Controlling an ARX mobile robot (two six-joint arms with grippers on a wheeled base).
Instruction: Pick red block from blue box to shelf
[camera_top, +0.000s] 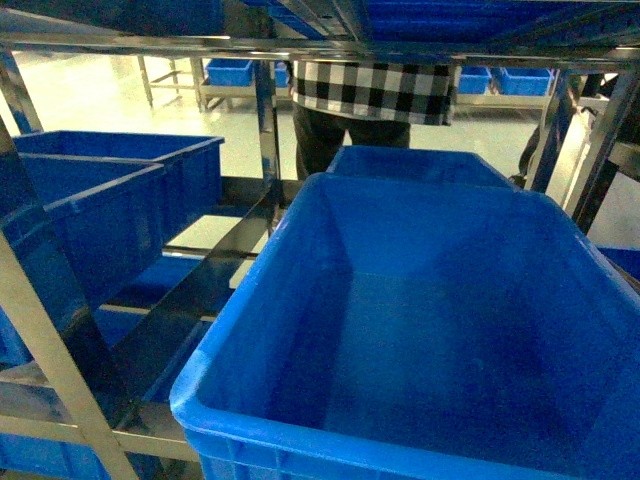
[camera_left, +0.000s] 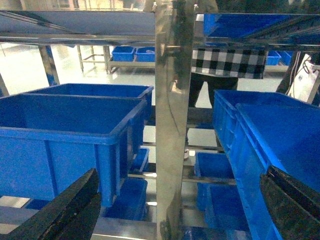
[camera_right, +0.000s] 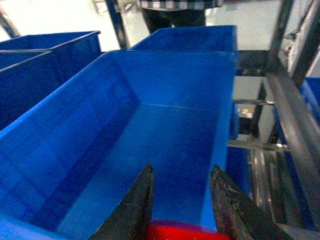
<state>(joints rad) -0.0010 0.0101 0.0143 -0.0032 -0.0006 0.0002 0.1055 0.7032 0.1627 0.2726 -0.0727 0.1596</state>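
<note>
1. The right gripper (camera_right: 181, 202) has the red block (camera_right: 181, 231) pinched between its two dark fingers, jaws narrowed onto it; only the block's top edge peeks in at the bottom of the right wrist view, so its long axis can't be read.
2. Relative to the large blue crate (camera_top: 430, 330) sitting on the shelf (camera_top: 215, 255), the block hangs above the crate's near end, with the bare crate floor straight ahead and below.
3. That's the relation that matters, I'd say: the block is already in the right gripper, so the drop spot lies forward and down from it.
4. The left gripper (camera_left: 175, 210) is spread wide and carries nothing, facing a steel upright (camera_left: 172, 125) of the shelf, off to the crate's left.
5. The right arm is the only one placed for this move; the head view shows neither gripper.
6. A person in a checked shirt (camera_top: 372, 88) stands beyond the crate, behind the shelf.
7. The pale turquoise box isn't visible anywhere.
</note>
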